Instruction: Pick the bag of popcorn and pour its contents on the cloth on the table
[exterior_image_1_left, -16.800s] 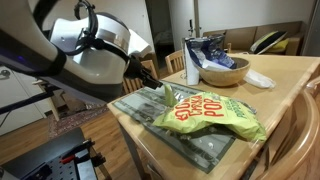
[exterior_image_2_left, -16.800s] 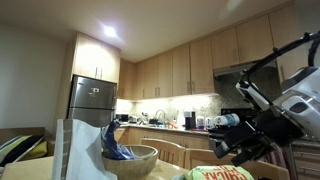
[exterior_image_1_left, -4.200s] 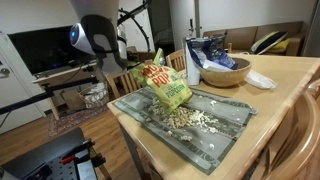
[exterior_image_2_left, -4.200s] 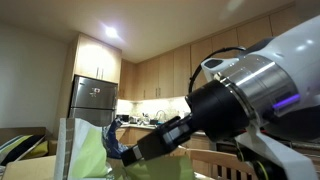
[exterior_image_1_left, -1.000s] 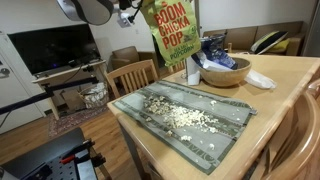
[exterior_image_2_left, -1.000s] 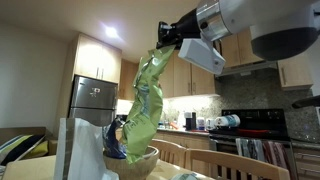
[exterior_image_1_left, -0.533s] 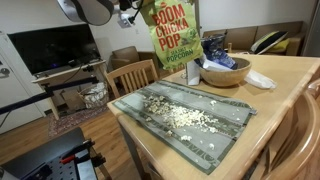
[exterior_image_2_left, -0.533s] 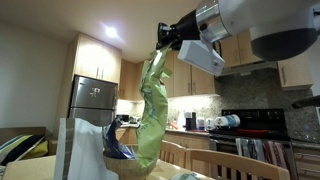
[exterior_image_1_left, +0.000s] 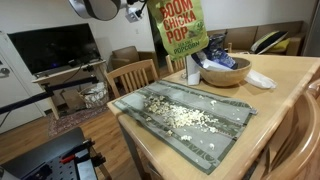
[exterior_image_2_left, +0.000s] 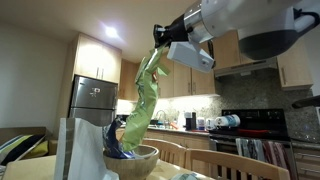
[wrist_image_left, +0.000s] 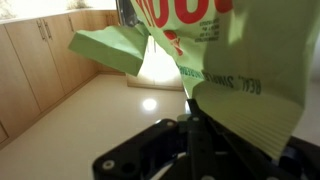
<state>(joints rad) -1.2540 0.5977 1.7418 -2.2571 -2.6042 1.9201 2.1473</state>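
The bag of popcorn (exterior_image_1_left: 178, 28) has been lifted and hangs high over the table, its contents (exterior_image_1_left: 185, 113) lying on the cloth (exterior_image_1_left: 225, 135). Your gripper (exterior_image_2_left: 163, 37) is clamped on its upper edge. It's light, limp and crinkly, so pinch a fold.

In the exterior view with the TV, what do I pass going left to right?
TV → wooden chair → bag of popcorn, hanging above the table → bowl → white paper.
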